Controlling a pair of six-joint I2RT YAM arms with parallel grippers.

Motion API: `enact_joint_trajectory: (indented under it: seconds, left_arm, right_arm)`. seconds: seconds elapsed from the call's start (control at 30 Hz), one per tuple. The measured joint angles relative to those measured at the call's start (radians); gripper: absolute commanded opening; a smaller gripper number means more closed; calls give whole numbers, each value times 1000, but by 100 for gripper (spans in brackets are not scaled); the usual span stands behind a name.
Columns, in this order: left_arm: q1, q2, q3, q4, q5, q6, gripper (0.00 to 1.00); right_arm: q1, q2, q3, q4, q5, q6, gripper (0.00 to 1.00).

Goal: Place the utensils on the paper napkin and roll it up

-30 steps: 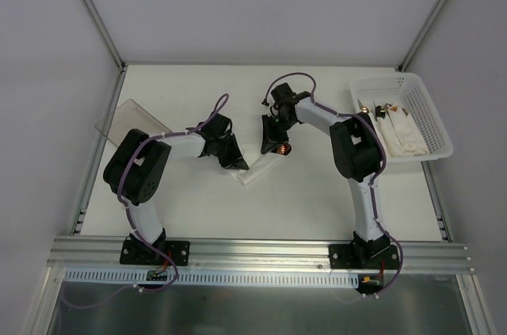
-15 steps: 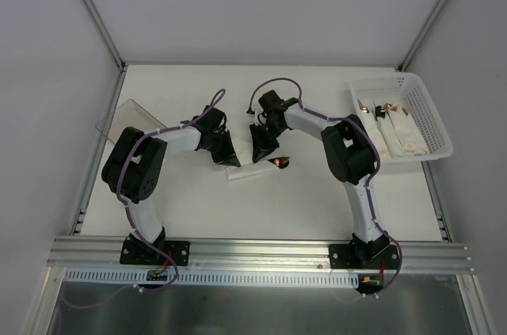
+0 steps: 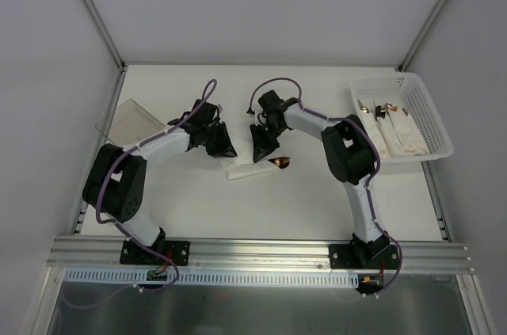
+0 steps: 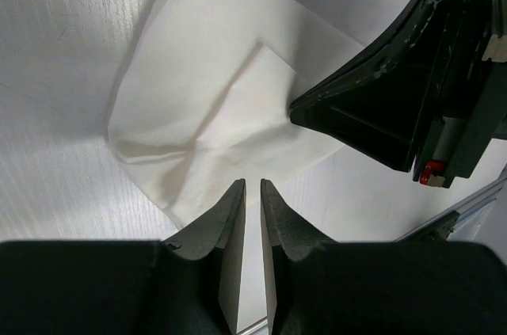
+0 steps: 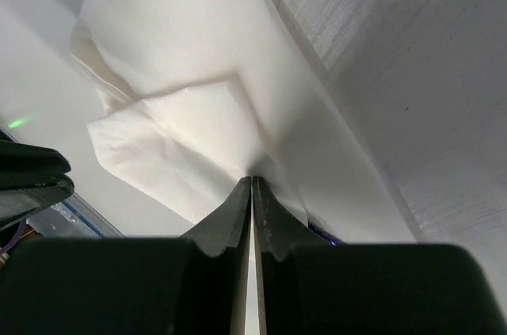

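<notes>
The tabletop (image 3: pixel 317 200) was white and flat and carried everything. The paper napkin (image 3: pixel 244 168) lay near its middle and is the reference for all places below

The left arm (image 3: pixel 158 145) reached in from the napkin's left, wrist bent down beside the napkin's left end. The right arm (image 3: pixel 317 119) came round from the napkin's right and far side, wrist tipped down over the napkin's middle

A white perforated basket (image 3: pixel 434 105) stood well to the right of the napkin. It held several white rolled bundles (image 3: pixel 405 135) with brown tips showing at their far ends

A clear smoky plastic container (image 3: pixel 131 119) lay flat well to the left of the napkin, slightly farther back

The napkin itself was folded over into a short, loose strip lying roughly left to right. Both wrist views showed soft creases and one flap doubled over on top

On the right tool (image 5: pixel 251 180) the fingers were pressed together, tips clamped on a fold of the napkin, paper gathered up into them

On the left tool (image 4: pixel 252 186) the fingers were nearly together, a thin slit left between the tips. The tips hovered a little above the napkin's far-left part; no paper was nipped. From the left wrist, the right tool's black wedge touched the opposite side of the napkin

Of the utensils (image 3: pixel 280 163) only a tan-brown tip showed, poking out of the napkin's right end, just right of the right tool; the rest wrapped inside, count not readable
</notes>
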Motion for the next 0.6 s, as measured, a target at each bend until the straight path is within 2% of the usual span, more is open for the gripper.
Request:
enact_joint_trajectory:
  seconds: [0.23,0.6]
  left_arm:
    - [-6,8,0,0,0,-4,11]
    - [-7,117,-55,28,0,-32,5]
  right_arm:
    - [0,0,1,-2,4,1,7]
    - [0,0,6,-11,17,0,7]
